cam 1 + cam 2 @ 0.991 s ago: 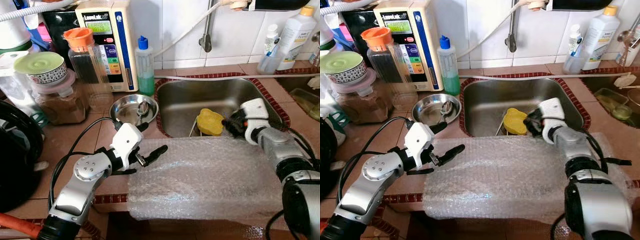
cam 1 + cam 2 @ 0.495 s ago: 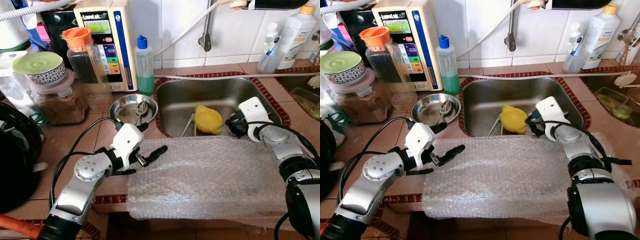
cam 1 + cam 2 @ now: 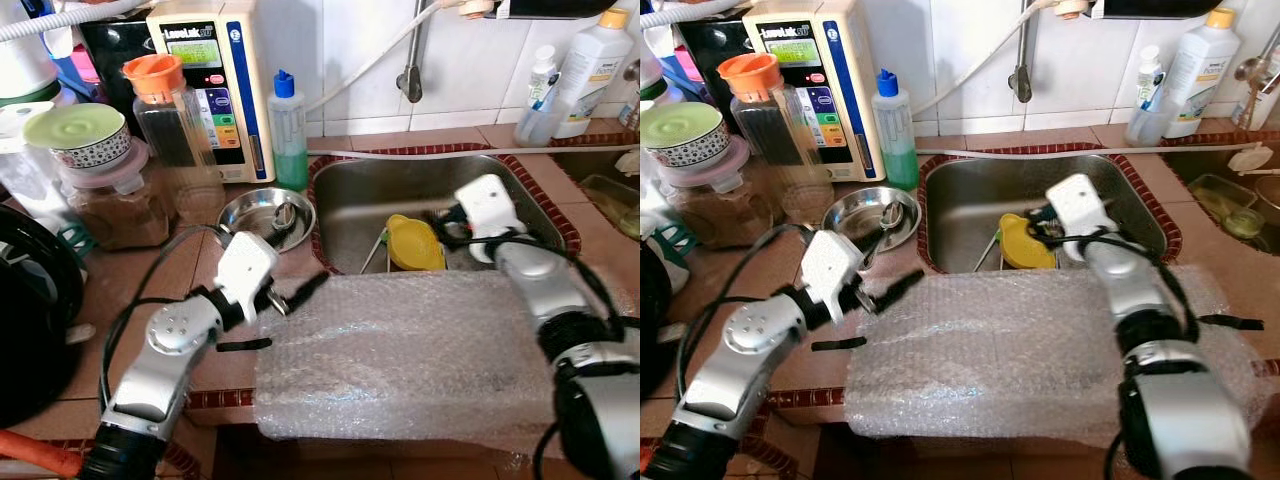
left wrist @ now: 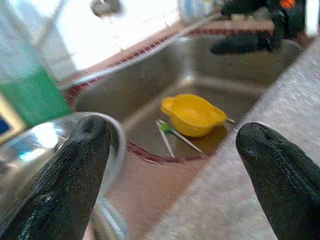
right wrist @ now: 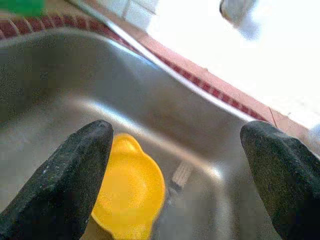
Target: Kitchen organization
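A yellow bowl (image 3: 415,243) lies on the floor of the steel sink (image 3: 430,172), with thin green and white sticks (image 4: 167,135) beside it. My right gripper (image 3: 443,217) hovers inside the sink just behind and right of the bowl. It is open, and in the right wrist view the bowl (image 5: 131,190) lies below the spread fingers (image 5: 75,175). My left gripper (image 3: 297,312) is open over the counter at the left edge of a bubble wrap sheet (image 3: 410,350). It points toward the sink, with nothing between its fingers.
A steel bowl with a spoon (image 3: 262,212) sits left of the sink. Behind it stand a green soap bottle (image 3: 290,135), a water purifier (image 3: 215,70) and an orange-lidded jar (image 3: 175,130). White bottles (image 3: 590,70) stand at the back right. The faucet (image 3: 410,80) hangs over the sink.
My right gripper has swung left inside the sink, closer to the yellow bowl, which has turned in place. The left gripper has rotated slightly toward the sink.
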